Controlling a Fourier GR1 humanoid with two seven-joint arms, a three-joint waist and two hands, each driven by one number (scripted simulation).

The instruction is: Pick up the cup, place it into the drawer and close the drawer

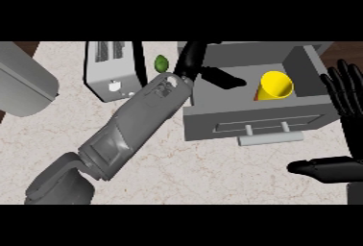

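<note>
Fingers [225,79] of left hand [205,72] straight, released, over open drawer [248,117]. Yellow cup [275,86] inside drawer, right side. Right hand [347,96] spread, resting at right edge. Placement complete; drawer closing outstanding.

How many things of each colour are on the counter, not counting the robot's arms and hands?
Yellow: 1, the cup lying inside the open drawer.
Green: 1, a small round thing just right of the toaster.
Grey or silver: 3, the drawer, the toaster and a large grey object at the left edge.
Total: 5
</note>
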